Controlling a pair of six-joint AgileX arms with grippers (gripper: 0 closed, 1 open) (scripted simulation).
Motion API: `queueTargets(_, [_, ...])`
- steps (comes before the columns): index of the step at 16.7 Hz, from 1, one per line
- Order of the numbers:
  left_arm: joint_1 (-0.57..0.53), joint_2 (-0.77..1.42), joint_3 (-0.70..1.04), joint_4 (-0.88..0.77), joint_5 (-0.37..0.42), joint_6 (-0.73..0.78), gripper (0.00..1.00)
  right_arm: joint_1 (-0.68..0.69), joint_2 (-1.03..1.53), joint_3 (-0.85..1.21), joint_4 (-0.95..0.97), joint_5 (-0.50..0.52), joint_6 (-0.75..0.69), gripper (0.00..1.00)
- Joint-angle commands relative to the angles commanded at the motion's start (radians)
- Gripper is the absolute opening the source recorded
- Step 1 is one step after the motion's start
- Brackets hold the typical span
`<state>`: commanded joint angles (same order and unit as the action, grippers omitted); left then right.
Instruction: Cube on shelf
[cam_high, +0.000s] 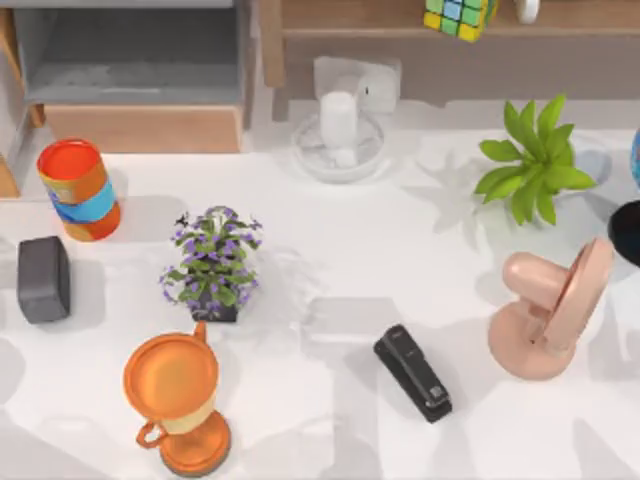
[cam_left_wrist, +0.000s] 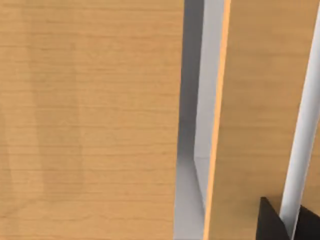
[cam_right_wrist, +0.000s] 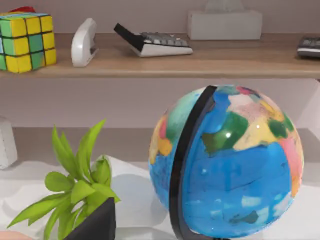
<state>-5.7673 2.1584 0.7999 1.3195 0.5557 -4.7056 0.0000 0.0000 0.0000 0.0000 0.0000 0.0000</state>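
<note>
Okay, the cube (cam_high: 459, 16) sits on the shelf (cam_high: 380, 18) at the top edge of the top view, right of centre, resting on the wooden board with a white object (cam_high: 527, 9) just beside it. In the right wrist view the cube (cam_right_wrist: 27, 42) stands flat at the upper left of the frame, on the shelf (cam_right_wrist: 200, 62), near its front edge; a white mouse-shaped thing (cam_right_wrist: 83, 43) is close next to it, then a calculator (cam_right_wrist: 155, 43) and a tissue box (cam_right_wrist: 224, 24) further along. I judge the task as good as done: cube placed, nothing gripping it.

Neither arm appears in the top view. For both claws I cannot tell whether they are released or clenched; the dark corners low in each wrist view do not settle it. The left wrist view looks close at wooden panels (cam_left_wrist: 90, 120) with a grey gap between them.

Risks from here, my read:
- The cube is close to the board's front lip. Any bump to the shelf could tip it off.
- The right arm looks past the globe (cam_right_wrist: 227, 160) and the green plant (cam_right_wrist: 75, 185); pulling back carelessly could knock either one.
- The left arm seems very close to the wood; a swing could scrape the panel and shake the shelf.

Table clutter, such as the stapler (cam_high: 412, 372), pink fan (cam_high: 550, 310), purple flower pot (cam_high: 212, 262) and orange trophy (cam_high: 178, 400), sits well apart from the cube.
</note>
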Motion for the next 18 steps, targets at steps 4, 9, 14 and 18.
queueTargets(4, [-0.050, 0.061, 0.149, -0.076, -0.048, -0.003, 0.00, 0.000, 0.000, 0.000, 0.000, 0.000, 0.000, 1.00])
queueTargets(9, [-0.057, 0.073, 0.171, -0.094, -0.058, -0.003, 0.00, 0.000, 0.000, 0.000, 0.000, 0.000, 0.000, 1.00])
queueTargets(14, [-0.089, 0.130, 0.292, -0.157, -0.087, -0.006, 0.00, 0.000, 0.000, 0.000, 0.000, 0.000, 0.000, 1.00])
queueTargets(18, [-0.122, 0.195, 0.440, -0.234, -0.121, -0.008, 0.00, 0.000, 0.000, 0.000, 0.000, 0.000, 0.000, 1.00])
